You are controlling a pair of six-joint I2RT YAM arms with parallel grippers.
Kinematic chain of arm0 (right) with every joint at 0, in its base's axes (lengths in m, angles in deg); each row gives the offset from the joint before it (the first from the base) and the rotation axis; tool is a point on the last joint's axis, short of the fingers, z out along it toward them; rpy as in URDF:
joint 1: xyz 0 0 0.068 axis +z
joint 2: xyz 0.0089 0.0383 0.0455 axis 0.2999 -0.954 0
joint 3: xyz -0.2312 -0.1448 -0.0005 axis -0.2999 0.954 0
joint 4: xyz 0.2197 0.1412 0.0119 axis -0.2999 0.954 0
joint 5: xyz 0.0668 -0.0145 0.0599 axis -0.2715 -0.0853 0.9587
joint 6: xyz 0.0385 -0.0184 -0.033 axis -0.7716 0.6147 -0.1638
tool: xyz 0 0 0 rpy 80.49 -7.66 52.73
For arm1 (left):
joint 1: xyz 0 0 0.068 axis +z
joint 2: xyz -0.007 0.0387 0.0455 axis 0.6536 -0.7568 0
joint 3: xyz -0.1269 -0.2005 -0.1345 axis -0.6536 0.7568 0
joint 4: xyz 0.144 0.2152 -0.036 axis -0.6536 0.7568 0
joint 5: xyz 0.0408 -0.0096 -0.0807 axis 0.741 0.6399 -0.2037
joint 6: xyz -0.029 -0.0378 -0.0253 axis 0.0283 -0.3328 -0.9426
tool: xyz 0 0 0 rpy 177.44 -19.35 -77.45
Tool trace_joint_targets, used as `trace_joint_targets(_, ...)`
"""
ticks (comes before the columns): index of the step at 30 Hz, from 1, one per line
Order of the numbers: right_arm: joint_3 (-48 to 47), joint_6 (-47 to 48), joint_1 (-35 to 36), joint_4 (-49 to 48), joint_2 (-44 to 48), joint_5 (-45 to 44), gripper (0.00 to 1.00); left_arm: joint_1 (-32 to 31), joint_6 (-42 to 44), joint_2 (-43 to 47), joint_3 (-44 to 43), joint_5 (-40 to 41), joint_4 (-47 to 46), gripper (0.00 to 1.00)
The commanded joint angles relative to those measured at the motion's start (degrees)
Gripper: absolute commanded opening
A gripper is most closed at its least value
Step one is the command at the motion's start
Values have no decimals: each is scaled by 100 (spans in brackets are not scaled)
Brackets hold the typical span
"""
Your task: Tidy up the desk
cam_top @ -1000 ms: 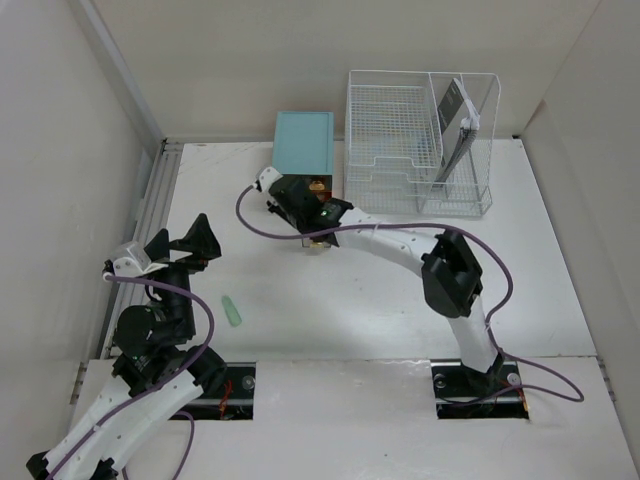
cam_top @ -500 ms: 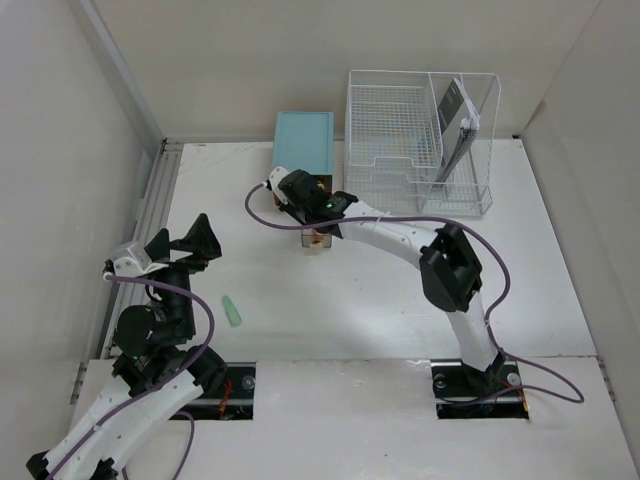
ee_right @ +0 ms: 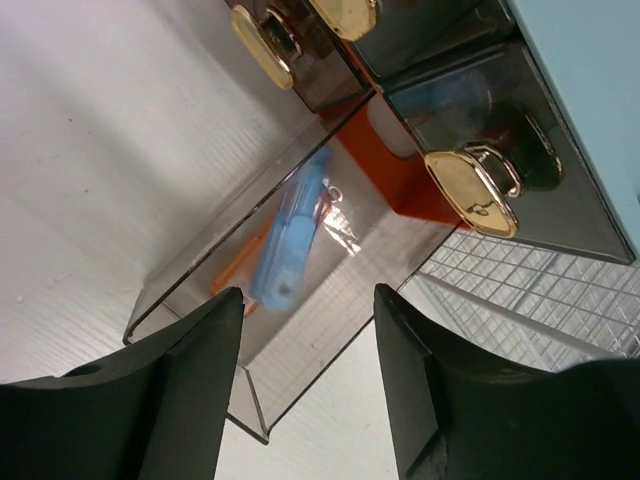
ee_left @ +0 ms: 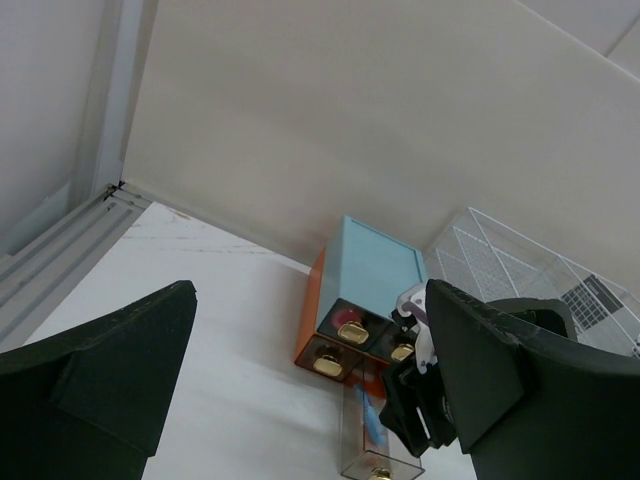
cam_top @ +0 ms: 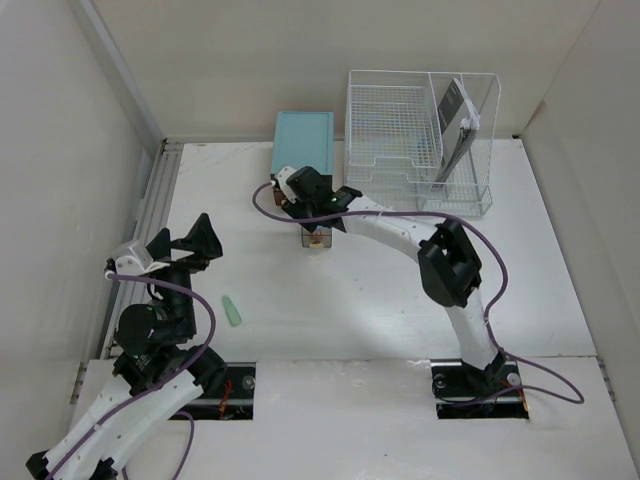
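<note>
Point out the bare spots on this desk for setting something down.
Bare desk lies between the green piece and the right arm's elbow, right of that arm in front of the wire rack, and between the rails and the teal drawer box. Crowded: before the box, where the pulled-out drawer and right gripper sit.

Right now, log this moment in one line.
right gripper: open at pulled-out drawer | drawer: blue item | left gripper: open | desk: green item

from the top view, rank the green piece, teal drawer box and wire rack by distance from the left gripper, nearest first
From the left gripper:
1. green piece, close by, toward the bases
2. teal drawer box, far middle
3. wire rack, far right
</note>
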State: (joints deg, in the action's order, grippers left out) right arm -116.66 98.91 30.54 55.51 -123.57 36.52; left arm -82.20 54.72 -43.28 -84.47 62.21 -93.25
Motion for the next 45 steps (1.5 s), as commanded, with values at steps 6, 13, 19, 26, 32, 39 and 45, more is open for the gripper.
trace_joint_targets(6, 273, -397, 27, -709, 735, 962, 61, 8, 56, -98, -137, -56, -199, 97)
trace_joint_targets(13, 73, -1135, 455, -621, 718, 3776, 55, 8, 108, 33, -75, -196, -322, 97)
trace_joint_targets(19, -138, -1136, 1325, -446, 209, 3771, 55, 8, 222, 210, 39, -363, -427, 95)
trace_joint_targets(26, -524, -1249, 1977, -95, -477, 2723, 55, 8, 223, 323, 39, -530, -428, 94)
trace_joint_targets(32, -981, -1443, 2030, 81, -899, 2556, 55, 8, 275, 455, 39, -723, -481, 94)
trace_joint_targets(39, -1175, -1610, 2250, 82, -1224, 2345, 55, 8, 389, 667, 153, -1136, -656, 93)
trace_joint_targets(45, -1351, -1663, 2303, 135, -1286, 2573, 55, 8, 442, 843, 206, -1409, -709, 92)
